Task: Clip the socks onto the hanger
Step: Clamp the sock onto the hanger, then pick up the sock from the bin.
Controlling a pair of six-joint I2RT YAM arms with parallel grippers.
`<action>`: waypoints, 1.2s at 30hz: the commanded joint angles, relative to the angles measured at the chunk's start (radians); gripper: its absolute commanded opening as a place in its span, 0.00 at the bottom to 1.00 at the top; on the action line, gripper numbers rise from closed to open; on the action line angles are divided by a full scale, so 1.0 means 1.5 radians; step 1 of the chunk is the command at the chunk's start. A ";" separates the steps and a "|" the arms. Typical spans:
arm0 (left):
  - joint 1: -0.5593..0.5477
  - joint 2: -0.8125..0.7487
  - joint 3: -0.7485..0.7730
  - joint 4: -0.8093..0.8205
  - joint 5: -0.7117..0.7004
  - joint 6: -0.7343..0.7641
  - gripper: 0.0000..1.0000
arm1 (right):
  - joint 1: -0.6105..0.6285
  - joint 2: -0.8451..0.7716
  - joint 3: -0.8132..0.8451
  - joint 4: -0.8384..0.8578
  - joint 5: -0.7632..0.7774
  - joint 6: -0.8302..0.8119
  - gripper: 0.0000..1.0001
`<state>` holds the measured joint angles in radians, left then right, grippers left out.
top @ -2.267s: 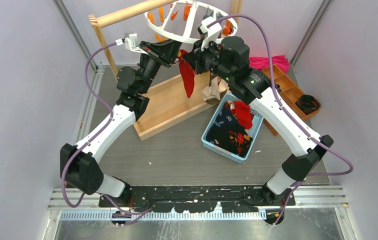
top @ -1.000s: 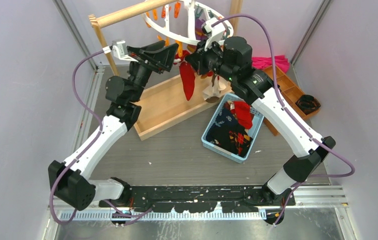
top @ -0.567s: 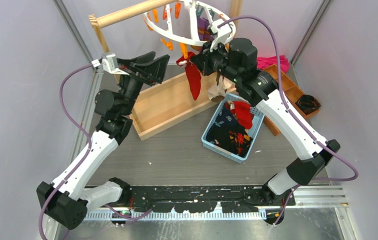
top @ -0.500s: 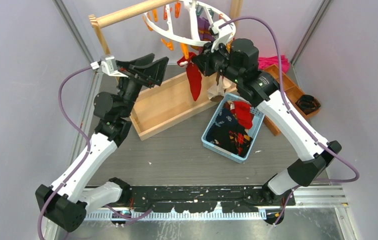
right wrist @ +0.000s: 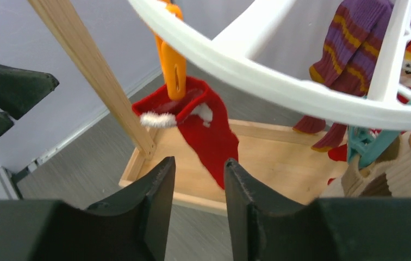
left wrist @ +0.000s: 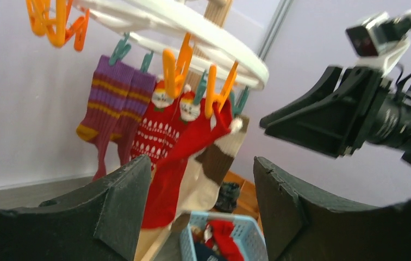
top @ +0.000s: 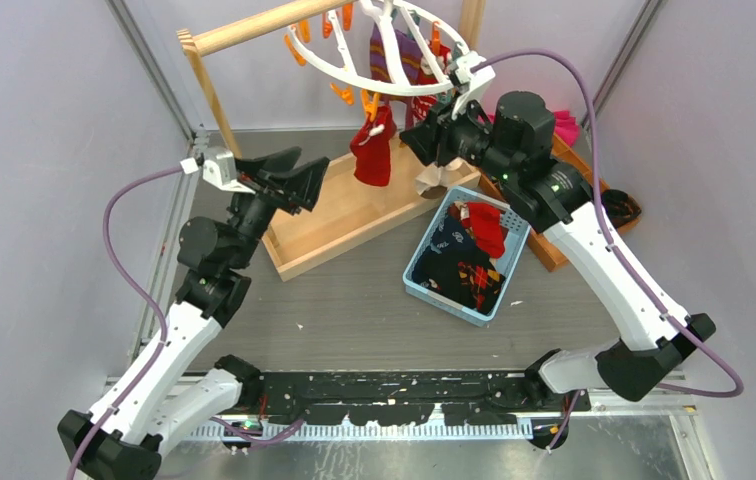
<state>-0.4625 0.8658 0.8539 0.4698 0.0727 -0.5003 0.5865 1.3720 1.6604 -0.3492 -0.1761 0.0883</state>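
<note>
1. Grey surface [top: 354, 310]: bare stretch beyond the arm bases
2. Pale blue plastic basket [top: 422, 248]: held the loose socks not yet hung, a plain red one [top: 486, 226] at its far end and dark patterned ones [top: 454, 268] nearer. Its long axis ran near to far, slightly slanted. It lay below the right pincer [top: 424, 140] and nearer than it, and well apart from the left pincer [top: 299, 180], across the tray. Judged: the right arm was the nearer for the next pick, a reach downward
3. Shallow pale wooden tray [top: 334, 215]: just left of the basket
4. Left pincer [left wrist: 200, 163]: fingers wide apart, empty, aimed up at the hanger
5. Right pincer [right wrist: 199, 163]: fingers parted by a narrow gap, empty, close under the hanger rim
6. Red sock with white fluffy cuff [right wrist: 209, 133]: hung toe down from an orange plastic peg [right wrist: 172, 65], clear of both pincers. Judged clipped
7. White round plastic hanger [top: 339, 78]: hung from a wooden rail [top: 254, 28]. It also carried a purple striped sock [left wrist: 111, 103], a red Santa-pattern sock [left wrist: 157, 136] and a brown-and-cream sock [left wrist: 209, 168]
</note>
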 commanded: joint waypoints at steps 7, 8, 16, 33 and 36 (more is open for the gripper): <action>0.002 -0.105 -0.140 -0.017 0.050 0.128 0.80 | -0.080 -0.100 -0.055 -0.137 -0.290 -0.112 0.75; 0.002 -0.109 -0.153 -0.013 0.049 0.129 0.83 | -0.089 -0.107 -0.063 -0.150 -0.300 -0.115 0.82; 0.002 -0.115 -0.250 0.047 0.108 0.115 0.93 | -0.167 -0.157 -0.133 -0.325 -0.352 -0.188 1.00; 0.003 -0.171 -0.318 -0.047 0.116 -0.061 0.91 | -0.440 -0.180 -0.430 -0.152 -0.488 -0.152 1.00; 0.003 -0.218 -0.311 -0.124 0.104 -0.064 0.90 | -0.451 -0.146 -0.393 -0.218 -0.440 -0.198 1.00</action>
<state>-0.4625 0.6193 0.3527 0.4309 0.2611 -0.5655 -0.0704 1.1366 1.0149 -0.7883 -0.8288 -0.2245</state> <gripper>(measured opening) 0.906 0.995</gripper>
